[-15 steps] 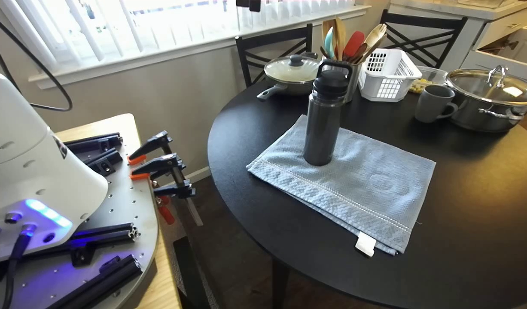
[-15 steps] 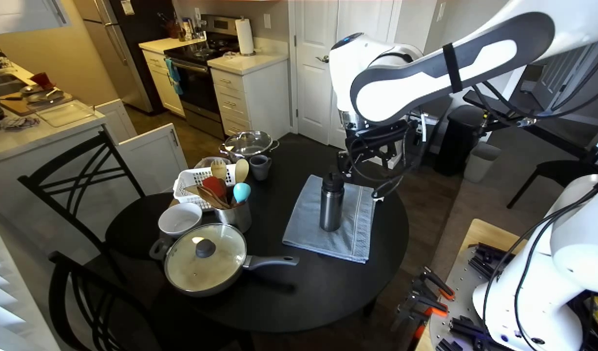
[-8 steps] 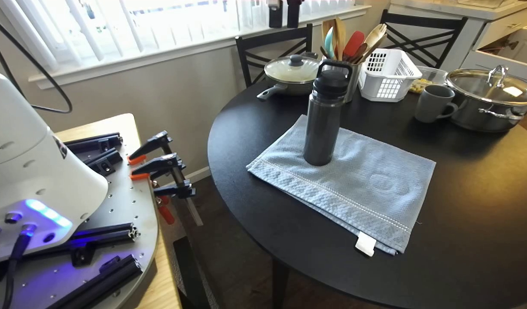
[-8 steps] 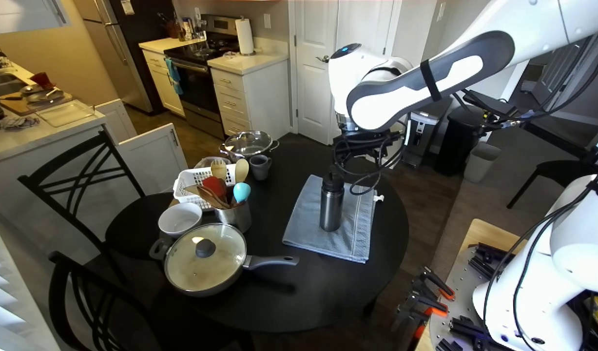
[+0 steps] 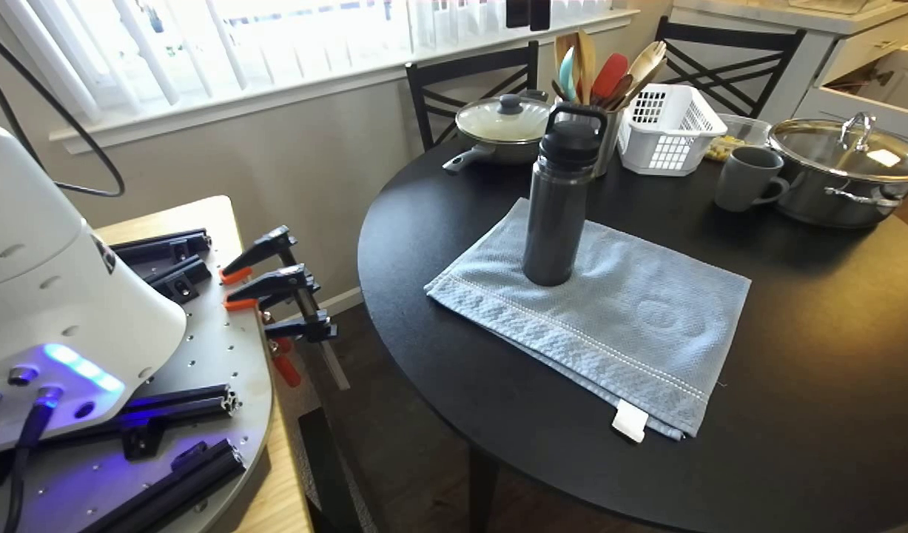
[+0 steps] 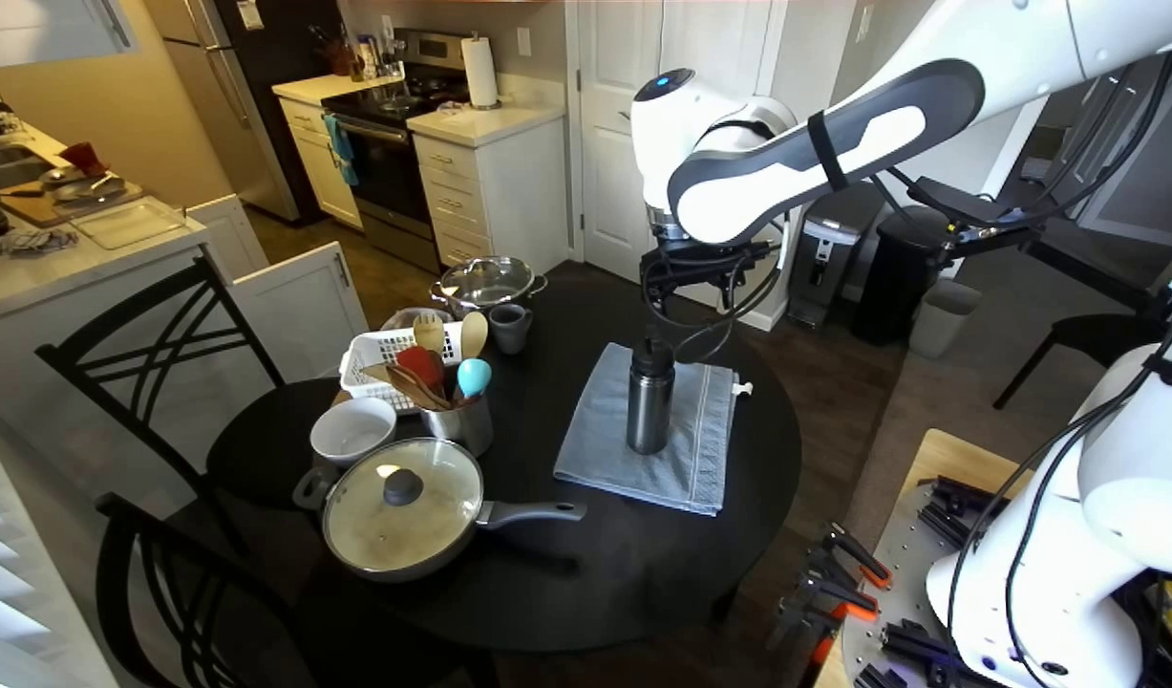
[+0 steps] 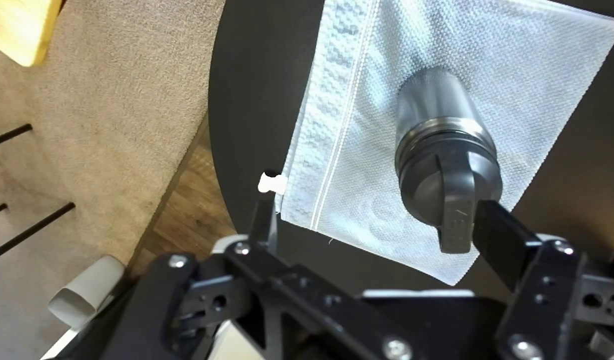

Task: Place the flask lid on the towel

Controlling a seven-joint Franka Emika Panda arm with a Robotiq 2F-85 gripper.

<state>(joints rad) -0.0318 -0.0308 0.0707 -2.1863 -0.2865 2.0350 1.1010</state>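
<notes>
Spread wide and empty, the gripper [image 7: 374, 212] is probably in the approach step, and next should align above the flask lid [image 7: 453, 185], off-centre below it.

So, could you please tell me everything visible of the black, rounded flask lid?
The black, rounded flask lid looks plastic, with a squared loop handle arching over its top. It sits upright atop the tall, dark grey metallic flask, above the grey-blue cloth towel. Only the flask visibly touches it; the open black gripper is apart.

Bright window [image 5: 313, 29] — vertical blinds [image 5: 433, 44], black chairs [image 6: 261, 440], carpet [image 7: 121, 95]
</notes>
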